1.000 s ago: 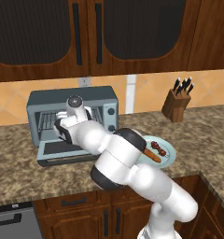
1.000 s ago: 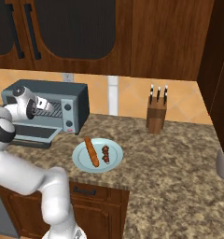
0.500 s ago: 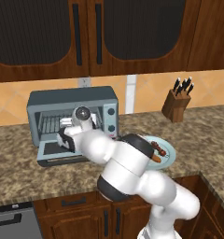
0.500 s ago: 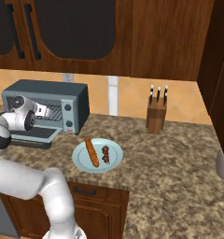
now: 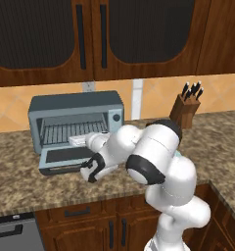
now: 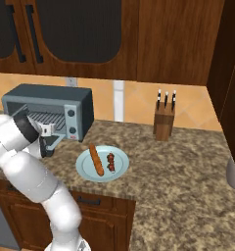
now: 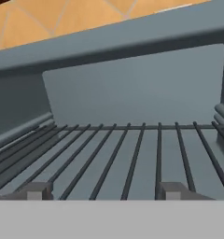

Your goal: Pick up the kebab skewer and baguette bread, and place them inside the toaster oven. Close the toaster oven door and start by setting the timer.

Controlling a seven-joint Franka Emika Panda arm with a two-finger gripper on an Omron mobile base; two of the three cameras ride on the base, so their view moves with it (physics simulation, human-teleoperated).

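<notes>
The toaster oven [image 5: 75, 122] stands at the back of the granite counter [image 6: 188, 171], against the tiled wall, with the toaster oven door [image 5: 65, 158] dropped flat in front of its mouth. In the left base view the white arm crosses the right part of the oven front, hiding part of the door and the lower knob panel; one knob [image 5: 116, 117] shows above it. The gripper [image 5: 79, 140] reaches over the open door to the edge of the cavity; there it is a pale block whose fingers are too small to make out. In the hand view its two grey fingertips [image 7: 34, 191] stand well apart at the bottom, nothing between them, over the wire rack [image 7: 132, 154], so the jaws are wide and empty. The rack's front edge is cut off there.

Right of the oven, in the right base view, a light blue plate [image 6: 85, 169] lies on the counter with the baguette bread [image 6: 96, 159] and the kebab skewer [image 6: 110, 162] side by side on it, apart from each other. The skewer's stick is too thin to see. A knife block [image 6: 164, 122] stands further right of the oven, near the wall.
</notes>
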